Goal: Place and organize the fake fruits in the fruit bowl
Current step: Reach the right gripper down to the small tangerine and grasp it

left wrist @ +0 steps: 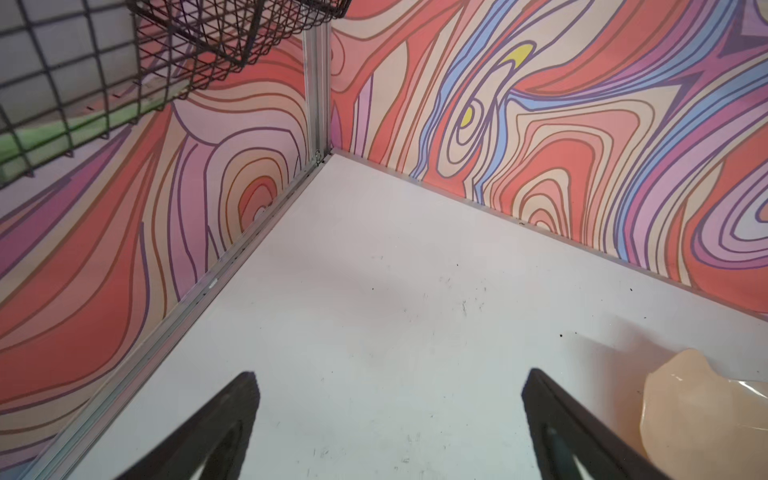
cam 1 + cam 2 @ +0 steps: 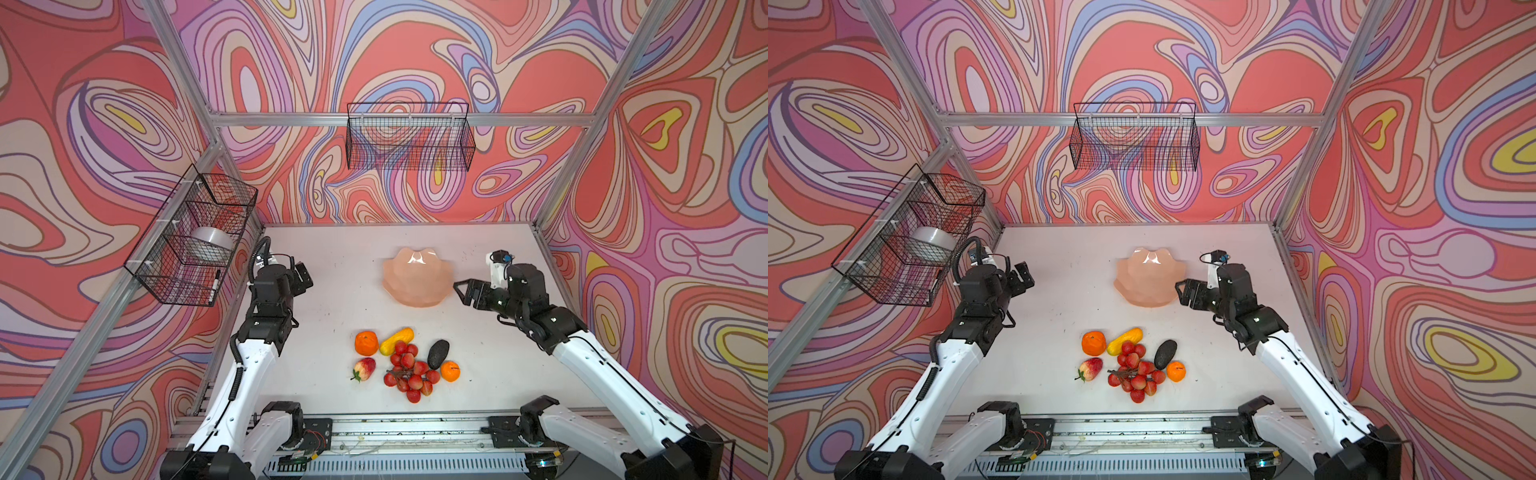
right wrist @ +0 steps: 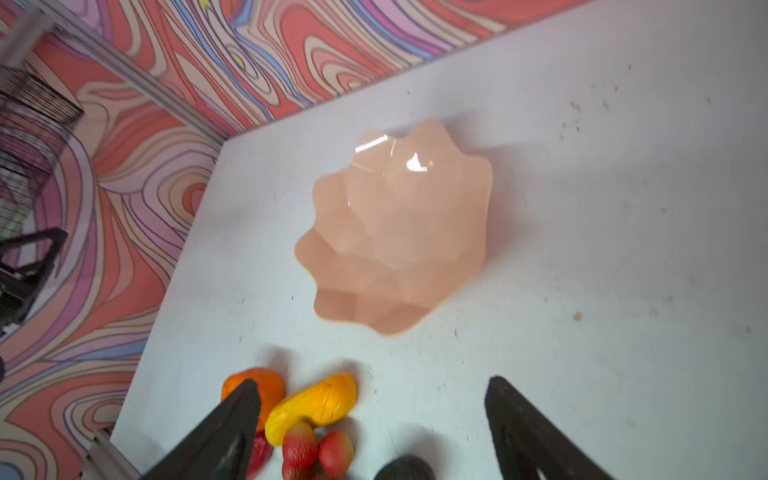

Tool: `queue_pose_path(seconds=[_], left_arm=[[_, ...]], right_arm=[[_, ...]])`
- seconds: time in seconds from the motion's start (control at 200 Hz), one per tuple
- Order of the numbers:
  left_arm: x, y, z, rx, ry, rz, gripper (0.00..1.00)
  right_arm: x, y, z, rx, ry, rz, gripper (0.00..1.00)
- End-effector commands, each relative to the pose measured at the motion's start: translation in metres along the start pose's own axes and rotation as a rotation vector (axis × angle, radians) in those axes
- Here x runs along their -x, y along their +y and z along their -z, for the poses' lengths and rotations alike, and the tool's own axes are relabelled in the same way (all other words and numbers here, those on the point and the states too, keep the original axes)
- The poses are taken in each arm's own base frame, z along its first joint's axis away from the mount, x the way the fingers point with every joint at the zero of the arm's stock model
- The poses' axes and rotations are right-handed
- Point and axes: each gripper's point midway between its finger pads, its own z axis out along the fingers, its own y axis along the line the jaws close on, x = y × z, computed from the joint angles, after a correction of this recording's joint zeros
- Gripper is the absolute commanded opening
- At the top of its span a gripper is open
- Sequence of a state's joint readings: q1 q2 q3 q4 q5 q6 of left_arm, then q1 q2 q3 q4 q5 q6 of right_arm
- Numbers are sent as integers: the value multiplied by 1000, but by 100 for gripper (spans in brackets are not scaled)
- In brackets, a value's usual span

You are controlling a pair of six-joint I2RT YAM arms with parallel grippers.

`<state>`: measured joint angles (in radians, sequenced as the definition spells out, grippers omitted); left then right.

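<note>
Fruits [image 2: 406, 360] lie clustered on the desk [image 2: 332, 299], midway along its front edge, all outside the bowl [image 2: 415, 291]: larger orange [image 2: 366, 343], yellow fruit [image 2: 397, 341], strawberry [image 2: 365, 368], grapes [image 2: 411, 380], avocado [image 2: 438, 354], smaller orange [image 2: 450, 371]. You see the bowl upright behind them, toward the far edge. Your right gripper [image 2: 458, 291] hangs just beside its right rim, jaws spread. Your left gripper [image 2: 306, 276] hangs near the left edge, jaws spread wide. Both are well apart from the fruits.
</note>
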<state>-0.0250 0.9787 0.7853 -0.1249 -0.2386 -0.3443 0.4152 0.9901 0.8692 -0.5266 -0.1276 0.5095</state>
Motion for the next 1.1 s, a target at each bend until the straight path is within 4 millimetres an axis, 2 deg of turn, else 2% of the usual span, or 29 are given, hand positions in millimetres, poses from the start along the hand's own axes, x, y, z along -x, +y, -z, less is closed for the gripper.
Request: queue_pose_path(seconds=[0.0, 0.185, 0.32, 0.436, 0.601, 0.856, 1.006, 1.097], left_arm=[[5, -2, 7, -18, 20, 31, 99], [7, -2, 12, -23, 13, 24, 99], [5, -1, 9, -20, 17, 27, 99], [4, -2, 9, -26, 21, 28, 99], [3, -2, 9, -27, 21, 30, 99], [2, -2, 7, -24, 19, 34, 99], [1, 0, 7, -17, 18, 35, 99], [2, 0, 7, -17, 17, 36, 99]], right_arm=[[-75, -35, 9, -205, 220, -50, 85], [-134, -41, 9, -280, 344, -38, 82], [-164, -24, 0, -239, 392, 1, 82], [-182, -19, -8, -259, 428, 34, 82], [-198, -16, -23, -281, 461, 70, 82], [-206, -34, -40, -402, 461, 83, 77], [-210, -42, -44, -438, 447, 54, 63], [-210, -45, -39, -445, 434, 32, 53]])
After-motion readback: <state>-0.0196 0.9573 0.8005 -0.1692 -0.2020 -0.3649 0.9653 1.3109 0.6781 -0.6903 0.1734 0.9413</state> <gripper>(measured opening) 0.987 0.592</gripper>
